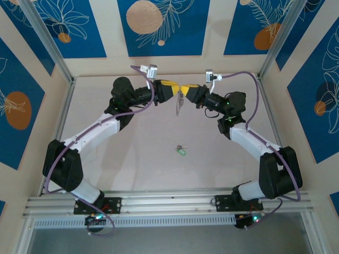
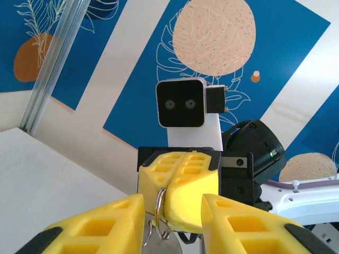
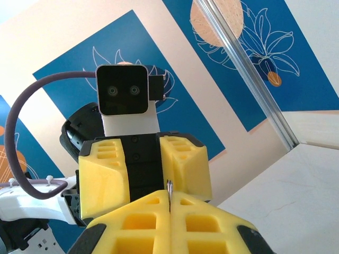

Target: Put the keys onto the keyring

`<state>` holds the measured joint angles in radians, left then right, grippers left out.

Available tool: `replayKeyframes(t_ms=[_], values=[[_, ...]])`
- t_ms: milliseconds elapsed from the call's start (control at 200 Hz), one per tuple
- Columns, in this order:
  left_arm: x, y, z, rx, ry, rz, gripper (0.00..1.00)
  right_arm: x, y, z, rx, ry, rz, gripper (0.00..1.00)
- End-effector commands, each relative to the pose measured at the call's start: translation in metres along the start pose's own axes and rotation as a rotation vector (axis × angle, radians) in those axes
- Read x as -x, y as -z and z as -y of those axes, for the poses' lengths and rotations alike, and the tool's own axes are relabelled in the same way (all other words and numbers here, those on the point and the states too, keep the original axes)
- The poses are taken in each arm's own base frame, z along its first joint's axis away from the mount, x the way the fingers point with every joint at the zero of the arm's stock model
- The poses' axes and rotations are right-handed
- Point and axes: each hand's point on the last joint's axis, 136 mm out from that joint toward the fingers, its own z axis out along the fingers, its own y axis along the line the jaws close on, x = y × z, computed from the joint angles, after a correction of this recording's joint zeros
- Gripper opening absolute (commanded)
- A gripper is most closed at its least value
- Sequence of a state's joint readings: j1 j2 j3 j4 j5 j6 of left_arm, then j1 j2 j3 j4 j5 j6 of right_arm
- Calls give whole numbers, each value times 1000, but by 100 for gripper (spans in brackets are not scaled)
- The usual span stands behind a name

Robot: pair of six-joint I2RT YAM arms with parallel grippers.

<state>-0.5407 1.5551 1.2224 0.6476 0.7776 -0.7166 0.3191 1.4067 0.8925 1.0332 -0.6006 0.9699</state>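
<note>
The right gripper (image 1: 186, 90) is holding the keyring (image 1: 180, 101) up in the air. Its two yellow fingers (image 3: 212, 225) are pressing tight together. In the right wrist view, a thin bit of grey metal is poking up out of the crack between them. The rest of the keyring is hanging down under those fingers, and small shiny pieces are dangling from it.

The left gripper (image 1: 174, 89) is pointing at the keyring from the other side, nose to nose with the right gripper. Its own yellow fingers (image 2: 100, 225) are standing a little apart, one on each side of the keyring, and they are not squeezing anything. In the left wrist view, the ring is sitting in the gap between them, pinched by the right gripper's closed tips. I cannot tell if the left fingers are touching the keyring.

The key (image 1: 181, 151) with the pale green head is lying flat on the table (image 1: 132, 159). It is well apart from the keyring, on the side nearer the arm bases. No gripper is touching it.
</note>
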Motion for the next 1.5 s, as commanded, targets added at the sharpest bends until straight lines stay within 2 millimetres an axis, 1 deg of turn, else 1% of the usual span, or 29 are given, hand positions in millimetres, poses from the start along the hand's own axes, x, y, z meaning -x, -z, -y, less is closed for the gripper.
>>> replayKeyframes(t_ms=[0,65,190,345,460,475,540,575,620,660,725,815,920,1085,1185,1305,1415,1495], values=[[-2,-6,13,-66,-19,-6,29,18,-5,-14,32,52,49,0],[-2,-7,14,-73,-20,-8,27,18,-5,-14,31,51,50,0],[-3,-8,16,-82,-21,-11,17,18,-4,-12,25,49,51,0],[-2,-8,18,-87,-27,-7,0,17,-4,-10,22,44,47,0],[-3,-8,18,-83,-34,-13,0,16,-2,-7,16,37,25,0],[-3,-8,19,-84,-38,-16,0,16,0,-6,12,35,22,2],[-5,-8,20,-82,-59,-39,0,19,8,0,-11,24,12,23],[-6,-7,22,-81,-76,-57,0,19,13,5,-28,18,7,31],[-6,-6,25,-78,-104,-80,0,21,20,8,-47,17,9,37],[-7,-5,26,-75,-130,-102,0,23,26,11,-63,21,12,40],[-9,-4,31,-75,-182,-144,0,23,34,11,-74,25,1,40],[-10,-1,38,-80,-250,-203,0,22,40,6,-78,43,-30,41],[-13,2,44,-89,-311,-267,0,16,42,-7,-45,76,-100,45],[-14,4,51,-116,-363,-330,0,7,42,-25,-2,116,-179,45],[-14,3,52,-131,-371,-345,0,3,39,-33,19,126,-204,45],[-15,1,51,-148,-360,-353,0,0,35,-34,28,127,-211,45],[-15,-1,52,-163,-354,-351,0,0,31,-34,35,130,-212,41],[-16,-2,51,-167,-349,-352,0,0,27,-34,44,128,-217,40]])
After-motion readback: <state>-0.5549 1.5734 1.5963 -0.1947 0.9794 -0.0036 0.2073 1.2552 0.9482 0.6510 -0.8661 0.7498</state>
